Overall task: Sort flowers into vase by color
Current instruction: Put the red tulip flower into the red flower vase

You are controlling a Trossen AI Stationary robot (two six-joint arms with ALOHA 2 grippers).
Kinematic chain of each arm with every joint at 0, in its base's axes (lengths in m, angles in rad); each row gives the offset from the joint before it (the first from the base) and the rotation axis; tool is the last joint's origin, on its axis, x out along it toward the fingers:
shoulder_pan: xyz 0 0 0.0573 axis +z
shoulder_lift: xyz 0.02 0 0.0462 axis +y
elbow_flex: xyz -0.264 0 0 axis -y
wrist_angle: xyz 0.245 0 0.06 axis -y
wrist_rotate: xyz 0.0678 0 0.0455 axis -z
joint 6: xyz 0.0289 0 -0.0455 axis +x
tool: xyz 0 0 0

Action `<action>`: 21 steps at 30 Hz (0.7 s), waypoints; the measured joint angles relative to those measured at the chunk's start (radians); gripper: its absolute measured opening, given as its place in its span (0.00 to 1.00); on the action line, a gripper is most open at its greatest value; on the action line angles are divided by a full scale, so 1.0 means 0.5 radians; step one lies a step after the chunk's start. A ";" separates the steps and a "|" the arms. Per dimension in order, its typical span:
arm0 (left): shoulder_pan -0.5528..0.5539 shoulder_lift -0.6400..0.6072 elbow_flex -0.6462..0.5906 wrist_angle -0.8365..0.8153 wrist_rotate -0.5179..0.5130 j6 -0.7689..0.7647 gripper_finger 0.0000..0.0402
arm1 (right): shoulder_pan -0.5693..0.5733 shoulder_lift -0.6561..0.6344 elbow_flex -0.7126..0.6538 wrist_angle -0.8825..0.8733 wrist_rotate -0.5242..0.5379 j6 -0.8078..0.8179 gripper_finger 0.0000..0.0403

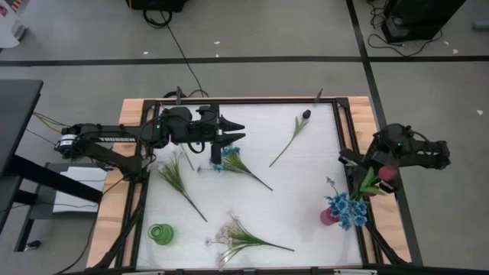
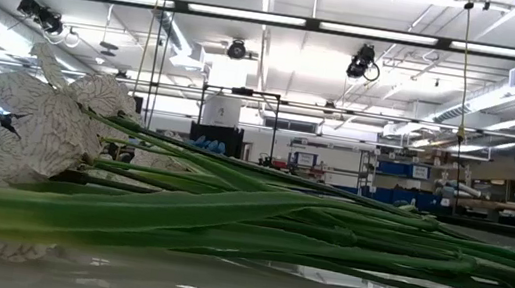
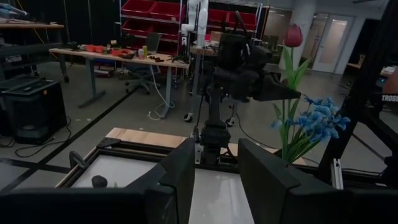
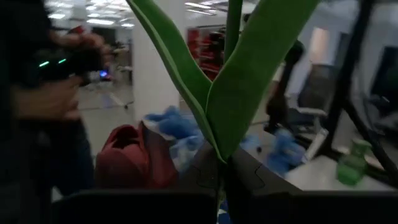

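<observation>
Start at the left of your high view: the left arm reaches in over the white table, and the left gripper hangs near the far edge with its two fingers partly apart and nothing between them. Just beneath and beside it a blue flower lies with its stem running toward the middle. To its left you have a pale spray lying on a slant, and nearer the front left corner stands an empty green vase.

Moving right, a white flower bunch lies at the front edge; it is what fills your low view, blossoms left and green stems stretching right. Farther back, right of centre, a dark-budded flower lies alone on the table, bud toward the far edge.

At the right edge a red vase holds blue flowers. Above and just beside it, the right gripper is clamped on the stem of a dark red tulip; your right wrist view shows its green leaves rising straight from the closed fingers. A blurred person's hand shows in the room behind.
</observation>
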State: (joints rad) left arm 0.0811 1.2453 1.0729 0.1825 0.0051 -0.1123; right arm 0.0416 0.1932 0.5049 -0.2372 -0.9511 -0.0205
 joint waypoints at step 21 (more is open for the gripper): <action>0.000 0.000 0.000 0.000 0.000 0.000 0.31 | 0.037 0.146 0.000 -0.012 -0.246 -0.123 0.04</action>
State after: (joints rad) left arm 0.0811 1.2453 1.0729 0.1825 0.0051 -0.1123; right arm 0.0601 0.2663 0.5049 -0.2432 -1.0739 -0.0822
